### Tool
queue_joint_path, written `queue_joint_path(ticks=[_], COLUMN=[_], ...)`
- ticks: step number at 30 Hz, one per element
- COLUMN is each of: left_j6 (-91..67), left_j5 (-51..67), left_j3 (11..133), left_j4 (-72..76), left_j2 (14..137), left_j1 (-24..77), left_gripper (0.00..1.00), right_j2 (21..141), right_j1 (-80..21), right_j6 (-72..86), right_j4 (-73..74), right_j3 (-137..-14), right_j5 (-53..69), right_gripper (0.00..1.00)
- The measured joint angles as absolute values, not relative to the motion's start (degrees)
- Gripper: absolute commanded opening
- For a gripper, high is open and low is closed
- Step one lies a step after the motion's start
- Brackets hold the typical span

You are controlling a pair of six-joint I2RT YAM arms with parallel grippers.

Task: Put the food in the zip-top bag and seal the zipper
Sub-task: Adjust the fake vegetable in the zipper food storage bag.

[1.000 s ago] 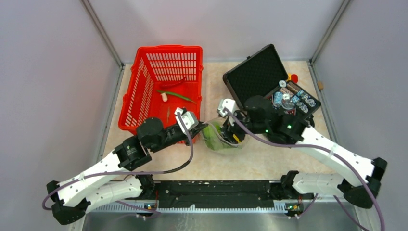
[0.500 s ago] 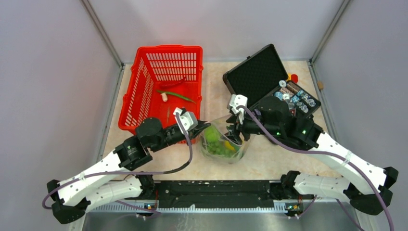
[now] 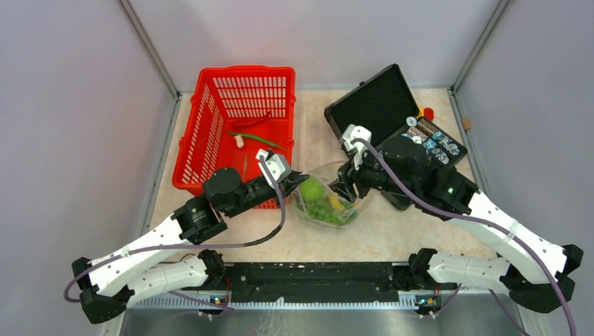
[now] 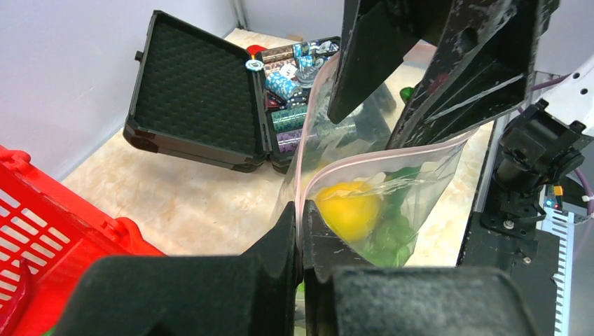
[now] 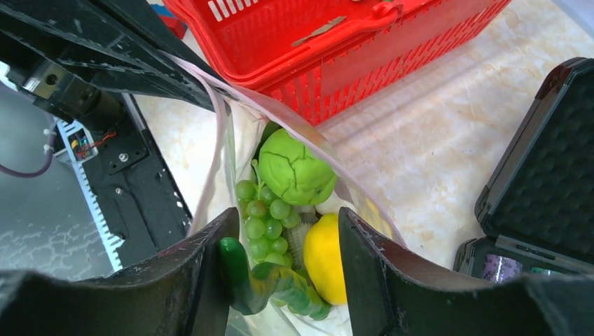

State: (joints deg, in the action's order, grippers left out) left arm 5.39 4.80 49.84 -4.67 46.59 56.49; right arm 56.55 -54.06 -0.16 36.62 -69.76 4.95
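The clear zip-top bag (image 3: pixel 323 206) hangs between my two grippers. My left gripper (image 4: pixel 300 213) is shut on the pink zipper (image 4: pixel 302 161) at the bag's left corner; it shows in the top view (image 3: pixel 291 183) too. My right gripper (image 5: pixel 288 213) is open, its fingers straddling the bag's open mouth, and it shows in the top view (image 3: pixel 344 187). Inside the bag lie a small green cabbage (image 5: pixel 298 171), green grapes (image 5: pixel 266 217), a yellow lemon (image 5: pixel 326 259) and a long green piece (image 5: pixel 270 283). The lemon also shows in the left wrist view (image 4: pixel 348 210). I see no purple grapes.
A red basket (image 3: pixel 203 133) stands behind my left gripper, with a long green chili pepper and a few small pieces inside. An open black foam-lined case (image 3: pixel 371 105) with poker chips (image 3: pixel 431 140) stands behind my right gripper. Grey walls close the back and sides.
My right gripper has risen out of the bag and moved back and right towards the case. The bag's mouth now stands wider open, and the left gripper has shifted slightly with it.
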Motion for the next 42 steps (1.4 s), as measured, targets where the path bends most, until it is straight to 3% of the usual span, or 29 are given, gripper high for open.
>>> queue_joint_path(ticks=[2, 4, 5, 7, 9, 10, 11, 15, 16, 42], left_j6=[5.06, 4.80, 4.67, 4.62, 4.60, 4.60, 4.60, 4.62, 4.62, 4.60], left_j5=[4.62, 4.54, 4.40, 4.16, 3.99, 3.97, 3.86, 3.33, 3.29, 3.40], left_j3=[49.84, 49.87, 49.87, 49.95, 50.06, 50.11, 50.15, 50.28, 50.28, 50.26], left_j4=[-4.23, -3.70, -3.51, -3.33, -3.27, -3.25, -3.27, -3.25, -3.25, -3.16], left_j2=[46.94, 47.46, 47.64, 48.01, 48.21, 48.27, 48.31, 48.31, 48.29, 48.31], left_j1=[56.49, 56.49, 56.49, 56.49, 56.49, 56.49, 56.49, 56.45, 56.45, 56.40], left_gripper=[0.00, 0.00, 0.00, 0.00, 0.00, 0.00, 0.00, 0.00, 0.00, 0.00], right_j2=[56.62, 56.55, 56.53, 56.55, 56.58, 56.73, 56.97, 57.89, 57.91, 54.46], right_j1=[-54.06, -54.06, -54.06, -54.06, -54.04, -54.02, -54.02, -53.95, -53.95, -53.91], right_j6=[-0.14, -0.12, -0.23, 0.08, 0.32, 0.25, 0.19, -0.91, -1.04, 3.60], right_j4=[38.06, 38.87, 39.27, 40.40, 41.34, 42.17, 43.00, 45.23, 45.41, 33.01], right_j3=[-71.02, -71.40, -71.40, -71.40, -71.53, -72.10, -72.88, -76.66, -77.06, -70.39], right_j5=[5.34, 5.85, 5.96, 6.17, 6.63, 6.96, 7.14, 7.66, 7.77, 4.14], right_gripper=[0.48, 0.38, 0.40, 0.52, 0.52, 0.45, 0.26, 0.02, 0.00, 0.00])
